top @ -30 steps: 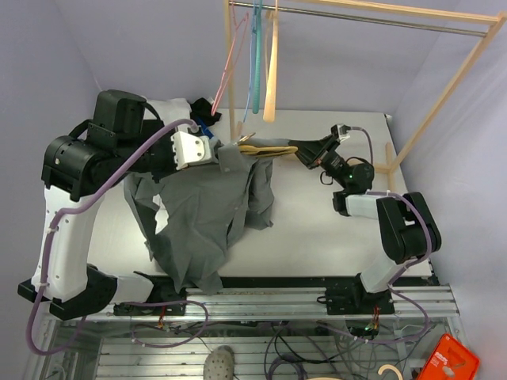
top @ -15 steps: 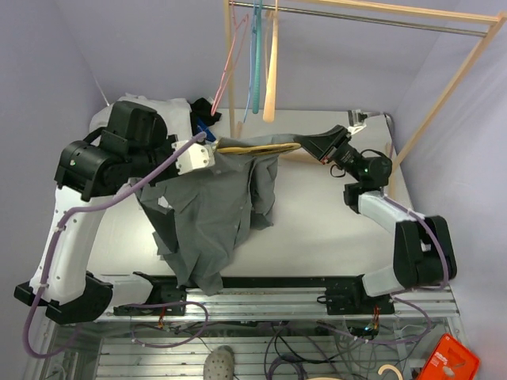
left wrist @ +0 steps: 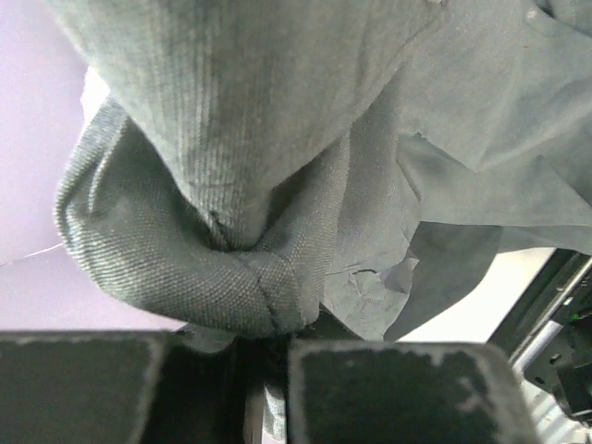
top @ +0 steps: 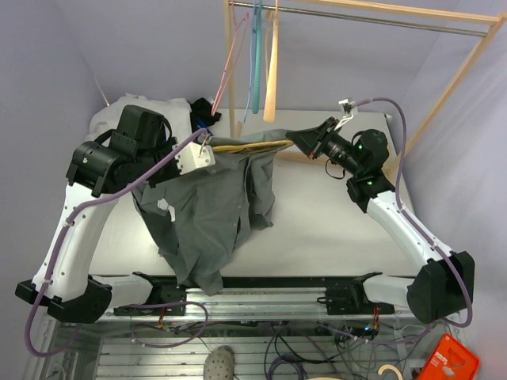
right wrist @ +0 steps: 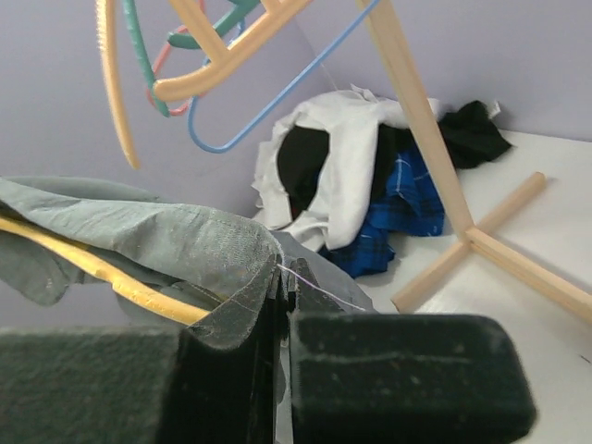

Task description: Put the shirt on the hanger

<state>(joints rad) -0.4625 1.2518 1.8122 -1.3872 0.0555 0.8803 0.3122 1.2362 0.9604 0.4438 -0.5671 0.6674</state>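
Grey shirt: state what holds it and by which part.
The left end effector pinches a bunched fold of the shirt; the right end effector pinches its fabric edge beside the hanger.

The white table (top: 333, 229) before me carries a pile of clothes (top: 181, 111) at its far left. The foot of the wooden rack (top: 387, 162) stands far right. The shirt (top: 210, 222) lies with its lower part over the near edge.

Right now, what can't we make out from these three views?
- Left claw: wrist view, shirt fills the frame; hanger unseen there.
- Right claw: wrist view, fabric hides whether it also pinches the hanger.
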